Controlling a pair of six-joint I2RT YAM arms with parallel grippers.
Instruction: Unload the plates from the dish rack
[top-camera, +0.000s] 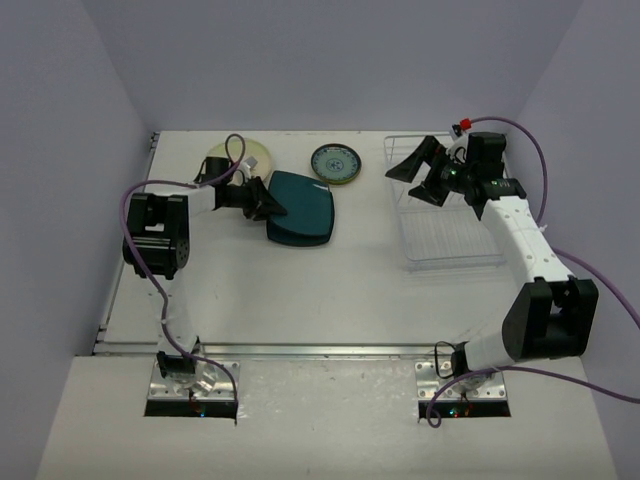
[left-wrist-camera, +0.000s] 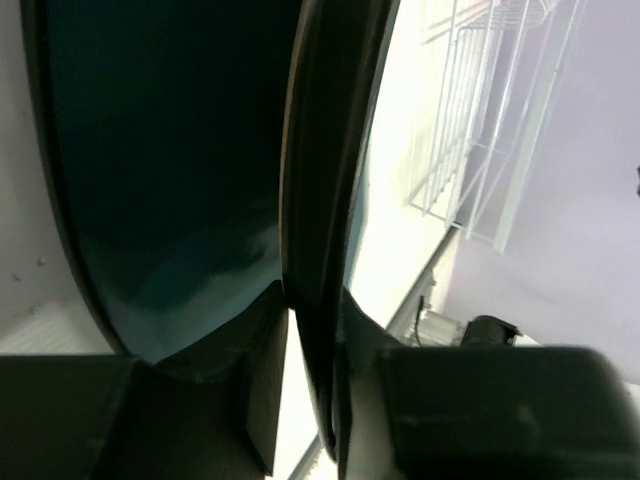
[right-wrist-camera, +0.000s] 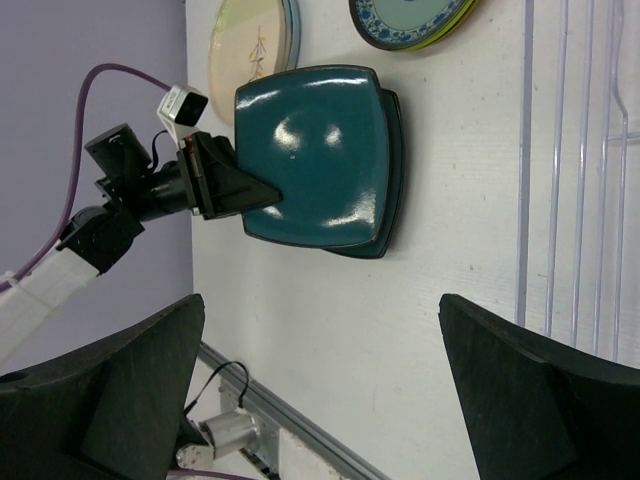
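I see the left claw (top-camera: 268, 203) at the left edge of the dark-teal plate (top-camera: 303, 208). The plate rests tilted on another dark-teal plate, well left of the dish rack (top-camera: 455, 240). In the left wrist view the plate's rim runs right between the two fingers, which sit close around it. There is a thin bright slit beside one finger, so I cannot tell if the claw is really pinching the rim or just sitting around it.

Behind that plate, near the back wall, lie the cream plate (top-camera: 258, 155) (partly hidden under the left arm) and the teal-patterned plate (top-camera: 336, 163). They lie apart from each other.

My right claw (top-camera: 420, 175) is spread wide with nothing in it. It hangs over the back left part of the rack.
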